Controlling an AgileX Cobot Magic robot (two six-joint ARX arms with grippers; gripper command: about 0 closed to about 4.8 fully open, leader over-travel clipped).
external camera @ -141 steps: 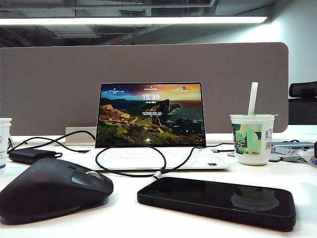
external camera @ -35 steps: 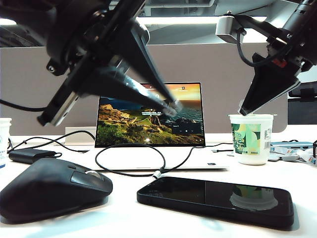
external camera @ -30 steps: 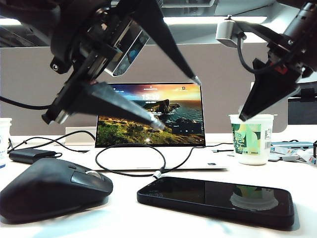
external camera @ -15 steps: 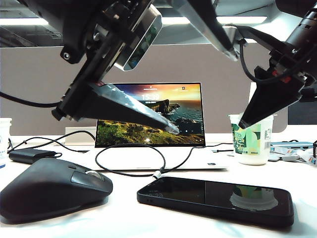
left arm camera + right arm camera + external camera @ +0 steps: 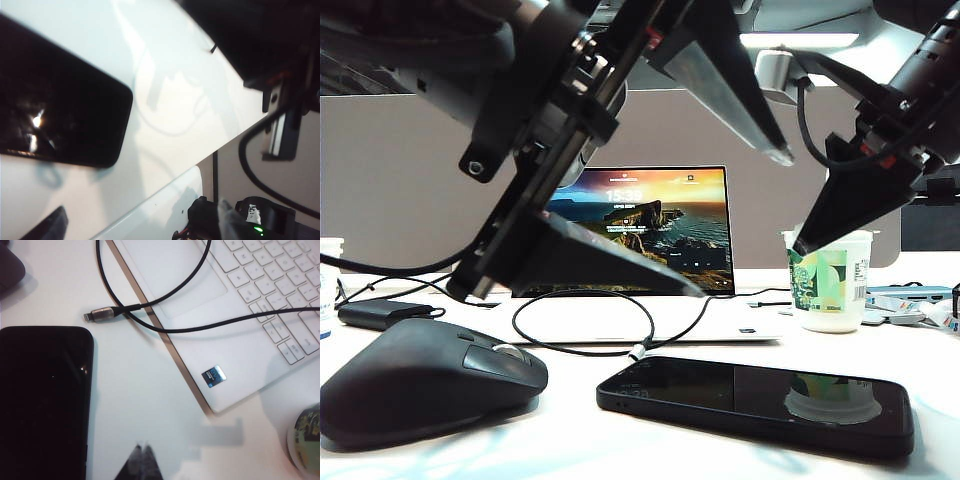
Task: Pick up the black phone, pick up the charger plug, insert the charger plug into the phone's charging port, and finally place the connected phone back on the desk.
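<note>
progress: nothing picked yet | phone (image 5: pixel 756 403) and plug (image 5: pixel 95 316) lie on desk (image 5: pixel 570 440) | left gripper (image 5: pixel 745 225) fingers apart above phone | right gripper (image 5: pixel 798 248) fingers together, i hover

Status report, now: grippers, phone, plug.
Left gripper open, empty, above desk. Right gripper shut, empty, by cup. Black phone flat on desk. Charger plug untouched beside laptop.

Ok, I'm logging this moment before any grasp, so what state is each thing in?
black phone: flat on the desk, screen up and dark, not held.
charger plug: lying loose on the desk beside the laptop, unplugged.
laptop: lid open, screen lit.
cup: upright.
mouse: resting on the desk.
left gripper: open wide, above the desk, empty.
right gripper: shut, empty, in the air.
</note>
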